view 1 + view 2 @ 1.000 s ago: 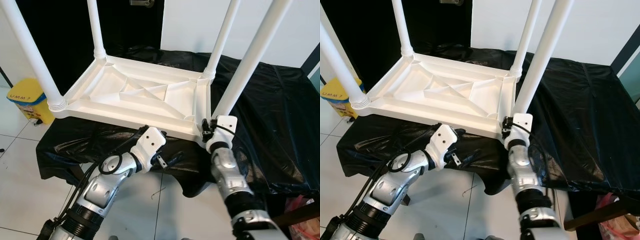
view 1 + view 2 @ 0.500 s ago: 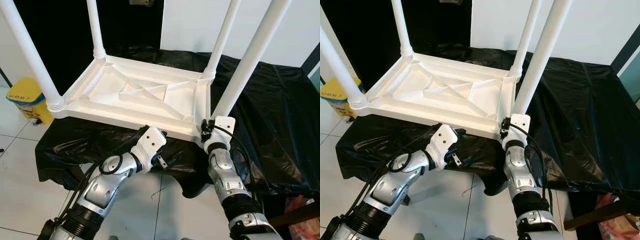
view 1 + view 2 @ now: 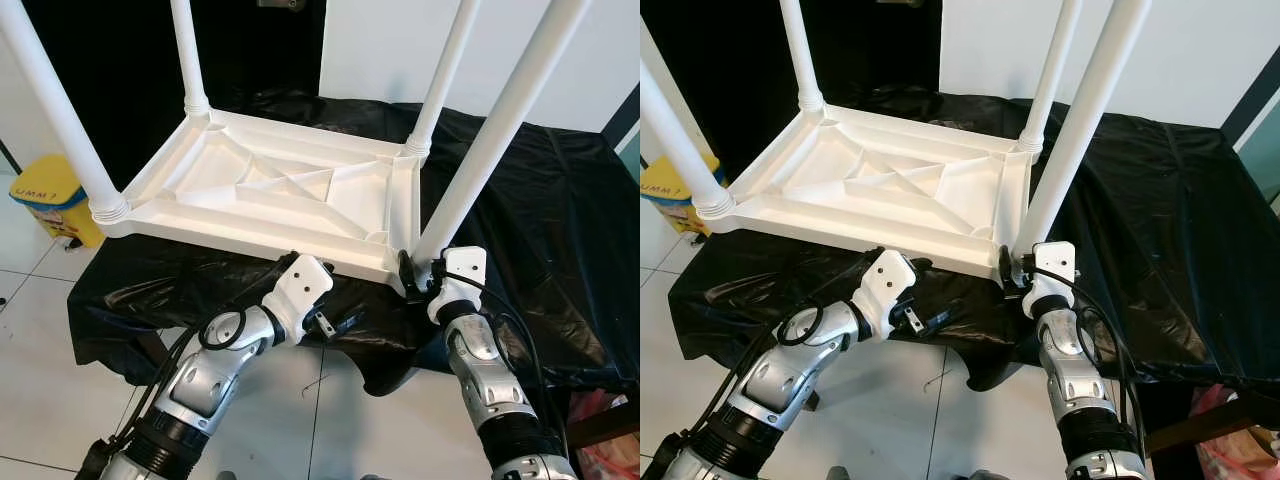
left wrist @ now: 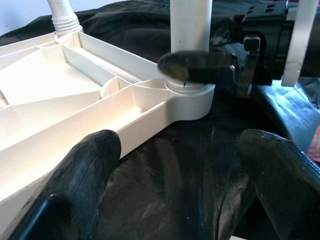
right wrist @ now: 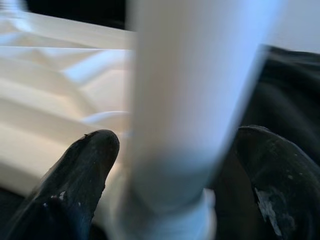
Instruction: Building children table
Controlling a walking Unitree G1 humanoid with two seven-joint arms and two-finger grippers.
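Children's table [image 3: 290, 195], white plastic, lies upside down on a black sheet [image 3: 540, 210] that covers the work surface before us, its four legs standing up in the air. We see the ribbed underside facing us, and the near right leg [image 3: 490, 140] rises from the corner socket closest to our right arm.

Our right gripper [image 3: 418, 275] sits at the base of that leg, just above the socket collar. In the right wrist view the leg [image 5: 195, 110] stands between the two black fingers [image 5: 80, 175], one on each side and spread wide, so we read the jaws as open around the leg.

Our left gripper [image 3: 340, 322] hangs below the table's near edge, over the draped sheet, apart from the table. In the left wrist view its fingers [image 4: 85, 170] are spread wide with nothing between them, and past them we see the corner socket [image 4: 190, 97] with the leg in it.

A yellow bin [image 3: 45, 195] stands on the tiled floor [image 3: 40, 380] at far left.
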